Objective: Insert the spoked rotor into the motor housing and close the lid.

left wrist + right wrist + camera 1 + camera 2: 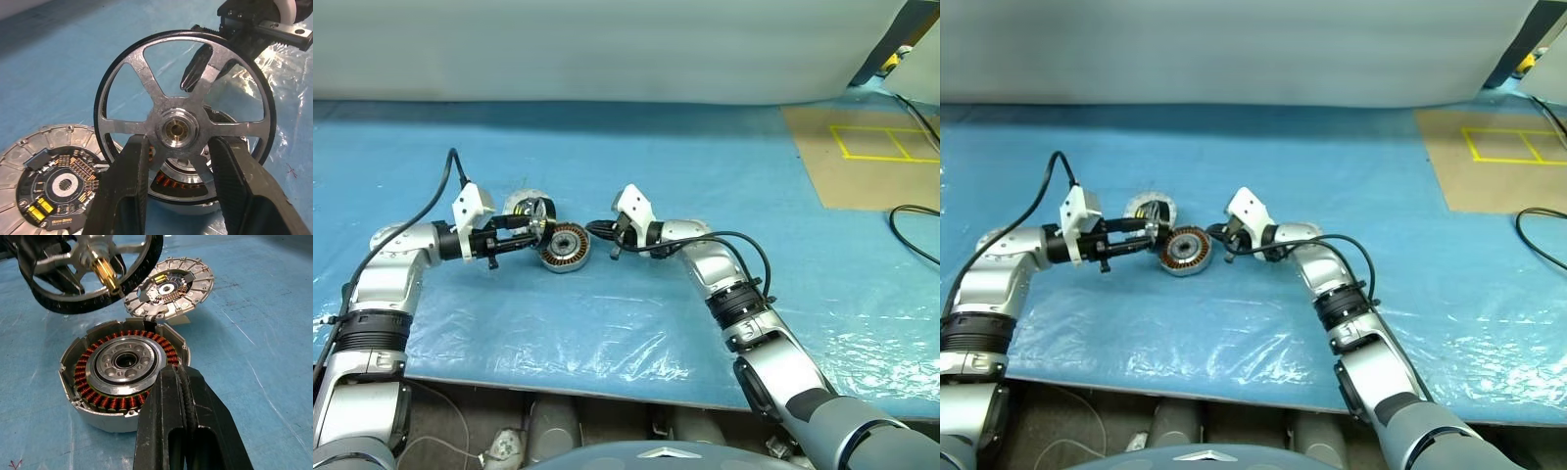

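My left gripper point(534, 227) is shut on the spoked rotor point(181, 128), its fingers clamped either side of the hub. The black-rimmed rotor point(546, 216) stands on edge, raised just above the far-left edge of the motor housing point(566, 246). The housing point(124, 368) lies flat on the mat, its copper windings and silver centre facing up. My right gripper point(592, 231) is shut with nothing in it, its tip point(179, 374) right beside the housing's right rim. The lid point(171, 283) lies flat behind the housing, its circuit side up, partly hidden by the rotor point(93, 269).
A crinkled clear plastic sheet point(607, 323) covers the blue mat near the table's front edge. A brown board with yellow tape lines point(871, 157) lies at the back right, and a black cable point(911, 235) curls at the right edge.
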Controlling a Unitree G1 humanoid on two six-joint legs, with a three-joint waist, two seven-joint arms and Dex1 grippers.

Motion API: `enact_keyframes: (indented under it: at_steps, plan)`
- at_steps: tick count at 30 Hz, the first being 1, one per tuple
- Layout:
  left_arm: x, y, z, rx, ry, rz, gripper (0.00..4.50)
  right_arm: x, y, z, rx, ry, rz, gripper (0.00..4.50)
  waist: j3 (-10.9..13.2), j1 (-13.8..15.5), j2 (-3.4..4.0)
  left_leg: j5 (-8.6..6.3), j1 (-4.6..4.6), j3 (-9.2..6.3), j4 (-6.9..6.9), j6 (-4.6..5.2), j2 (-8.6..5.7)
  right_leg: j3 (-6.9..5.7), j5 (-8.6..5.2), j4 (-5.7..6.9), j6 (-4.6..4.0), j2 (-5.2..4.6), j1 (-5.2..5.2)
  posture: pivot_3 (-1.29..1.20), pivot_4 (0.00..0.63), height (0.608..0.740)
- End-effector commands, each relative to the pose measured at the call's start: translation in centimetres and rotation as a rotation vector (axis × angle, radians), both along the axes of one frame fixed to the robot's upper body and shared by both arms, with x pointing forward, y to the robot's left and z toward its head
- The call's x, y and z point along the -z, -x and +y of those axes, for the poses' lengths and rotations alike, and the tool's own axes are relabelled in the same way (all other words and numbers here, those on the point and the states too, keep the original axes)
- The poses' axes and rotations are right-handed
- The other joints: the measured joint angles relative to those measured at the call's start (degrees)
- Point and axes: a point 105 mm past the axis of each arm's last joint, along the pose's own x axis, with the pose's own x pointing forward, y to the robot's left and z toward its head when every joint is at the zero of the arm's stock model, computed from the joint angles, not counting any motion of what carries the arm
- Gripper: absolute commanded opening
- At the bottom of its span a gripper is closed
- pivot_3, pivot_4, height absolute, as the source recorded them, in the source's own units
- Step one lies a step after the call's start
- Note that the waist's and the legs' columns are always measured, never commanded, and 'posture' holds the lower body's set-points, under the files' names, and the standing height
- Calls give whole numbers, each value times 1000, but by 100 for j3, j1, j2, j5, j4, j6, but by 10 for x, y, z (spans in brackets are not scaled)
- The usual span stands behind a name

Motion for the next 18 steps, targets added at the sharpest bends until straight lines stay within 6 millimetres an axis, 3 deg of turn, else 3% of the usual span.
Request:
enact_keyframes:
  at_steps: [1, 18]
  plan:
    - [-6, 0, -1, 4, -8, -43, 1479, -14, 1, 4, -15, -25, -51, 0, 0, -2, 0, 0, 0, 0, 0, 0, 0, 0, 0, 0, 0, 0, 0, 0, 150, 740]
    - [1, -10, -2, -81, 80, -77, 1479, -15, 0, 4, -10, -24, -56, 0, 0, -3, 0, 0, 0, 0, 0, 0, -1, 0, 0, 0, 0, 0, 0, 0, 150, 740]
